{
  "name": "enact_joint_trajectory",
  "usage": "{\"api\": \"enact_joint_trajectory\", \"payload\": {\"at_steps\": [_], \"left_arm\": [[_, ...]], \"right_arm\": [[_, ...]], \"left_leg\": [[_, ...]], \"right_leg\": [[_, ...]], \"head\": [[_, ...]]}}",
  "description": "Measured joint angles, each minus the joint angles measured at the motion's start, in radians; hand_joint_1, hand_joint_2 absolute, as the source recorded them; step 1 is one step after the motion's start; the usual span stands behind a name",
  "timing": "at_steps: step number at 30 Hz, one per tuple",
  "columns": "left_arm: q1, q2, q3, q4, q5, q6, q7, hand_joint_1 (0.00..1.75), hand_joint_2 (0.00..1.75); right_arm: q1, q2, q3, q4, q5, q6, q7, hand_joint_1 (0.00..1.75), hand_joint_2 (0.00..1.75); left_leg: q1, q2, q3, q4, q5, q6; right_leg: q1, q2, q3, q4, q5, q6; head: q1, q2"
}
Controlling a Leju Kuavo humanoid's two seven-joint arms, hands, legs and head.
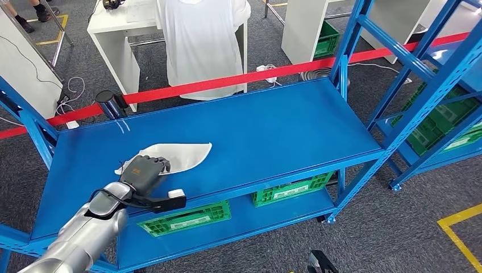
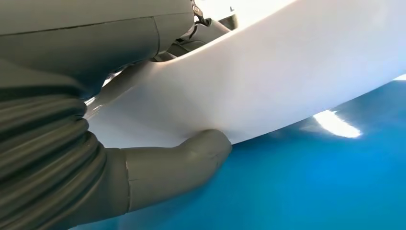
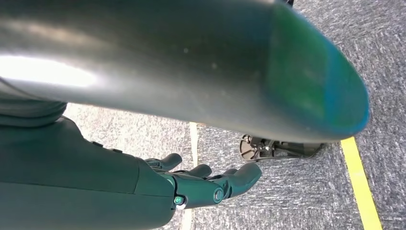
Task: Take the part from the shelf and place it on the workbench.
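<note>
Gripping the white part (image 1: 181, 156) with the left hand (image 1: 145, 169) — thumb beneath — on the blue shelf (image 1: 273, 122); right hand (image 3: 206, 184) hanging loosely spread; lifting and workbench placement pending.

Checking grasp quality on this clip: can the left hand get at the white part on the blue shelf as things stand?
Probably yes. The left hand is already on the white part, thumb against its edge with other fingers over it, and nothing on the blue shelf blocks it.
</note>
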Motion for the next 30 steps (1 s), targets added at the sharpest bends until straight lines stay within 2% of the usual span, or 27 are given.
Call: {"api": "enact_joint_trajectory", "payload": {"at_steps": [3, 13, 15, 20, 24, 30], "left_arm": [[0.012, -0.007, 0.004, -0.01, 0.007, 0.041, -0.023, 1.75, 1.75], [0.03, -0.015, 0.01, -0.023, 0.029, 0.076, -0.04, 1.75, 1.75], [0.037, -0.023, 0.025, -0.028, 0.093, 0.075, -0.075, 1.75, 1.75], [0.063, -0.054, 0.122, -0.091, 0.36, -0.034, -0.207, 1.75, 1.75], [0.101, -0.05, 0.183, -0.281, 0.545, -0.045, -0.26, 1.75, 1.75], [0.163, 0.023, 0.228, -0.74, 0.708, -0.035, -0.224, 1.75, 1.75]], "right_arm": [[0.001, 0.0, 0.0, 0.0, 0.002, 0.0, -0.003, 0.0, 0.0], [0.001, 0.0, -0.004, 0.0, 0.001, -0.001, -0.002, 0.0, 0.0], [0.0, 0.0, -0.01, 0.0, 0.0, -0.003, 0.001, 0.0, 0.0], [0.0, 0.0, -0.027, 0.0, 0.0, -0.007, 0.009, 0.0, 0.0], [0.001, 0.0, -0.039, 0.0, 0.005, -0.007, -0.001, 0.0, 0.0], [0.003, 0.0, -0.052, 0.0, 0.012, -0.019, -0.01, 0.0, 0.0]], "left_leg": [[0.0, 0.0, 0.0, 0.0, 0.0, 0.0], [0.0, 0.001, 0.0, 0.0, -0.001, 0.001], [0.0, 0.0, 0.0, 0.0, -0.001, 0.002], [0.0, 0.0, -0.001, 0.001, -0.002, 0.002], [0.0, 0.0, -0.001, 0.001, -0.002, 0.002], [0.0, 0.001, -0.002, 0.001, -0.002, 0.003]], "right_leg": [[0.0, 0.0, 0.0, 0.0, 0.0, 0.0], [0.0, 0.0, 0.0, -0.001, 0.0, 0.0], [0.0, 0.0, 0.0, -0.001, 0.0, 0.001], [0.0, 0.0, 0.0, -0.001, -0.001, 0.001], [0.0, 0.0, 0.0, -0.001, -0.001, 0.001], [0.0, 0.001, -0.001, -0.001, -0.001, 0.001]], "head": [[0.0, 0.0], [0.0, 0.0], [0.0, 0.0], [0.0, 0.0], [0.0, 0.0], [0.0, 0.0]]}}
